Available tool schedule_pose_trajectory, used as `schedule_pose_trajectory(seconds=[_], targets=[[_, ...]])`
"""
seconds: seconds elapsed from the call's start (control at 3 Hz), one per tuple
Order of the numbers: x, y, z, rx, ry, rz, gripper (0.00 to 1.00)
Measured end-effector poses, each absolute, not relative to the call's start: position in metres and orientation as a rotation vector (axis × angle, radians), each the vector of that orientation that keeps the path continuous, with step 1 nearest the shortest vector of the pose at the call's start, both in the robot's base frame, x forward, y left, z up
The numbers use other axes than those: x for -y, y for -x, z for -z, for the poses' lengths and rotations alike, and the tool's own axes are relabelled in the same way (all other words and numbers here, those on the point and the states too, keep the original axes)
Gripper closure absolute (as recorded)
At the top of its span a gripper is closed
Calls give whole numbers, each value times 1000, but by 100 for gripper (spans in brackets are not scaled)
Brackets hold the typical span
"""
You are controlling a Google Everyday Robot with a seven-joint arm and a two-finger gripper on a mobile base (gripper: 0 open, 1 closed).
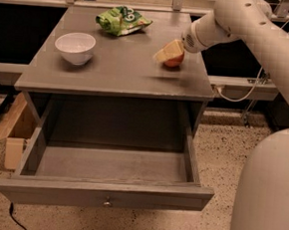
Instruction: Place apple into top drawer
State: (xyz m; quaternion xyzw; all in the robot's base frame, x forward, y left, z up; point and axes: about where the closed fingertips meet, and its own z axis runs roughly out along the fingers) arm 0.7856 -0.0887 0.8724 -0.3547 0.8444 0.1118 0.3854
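The red apple [175,61] sits on the grey cabinet top [118,67], near its right edge. My gripper [168,52] reaches in from the right on the white arm [251,25] and lies over the apple's top and left side, covering most of it. The top drawer [113,165] is pulled fully open below the cabinet top and its inside is bare. Its front panel with the small round knob [107,202] faces the camera.
A white bowl [75,47] stands at the left of the cabinet top. A green snack bag [123,20] lies at the back. A wooden box [14,127] sits on the floor at the left. Part of the robot's white body [268,191] fills the lower right.
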Motion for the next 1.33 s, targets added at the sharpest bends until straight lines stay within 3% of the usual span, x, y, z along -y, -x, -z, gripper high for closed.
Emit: schedule_pose_trajectory(seconds=[1.33], targets=[[65,-760,-880,-2049,921,-400,96]])
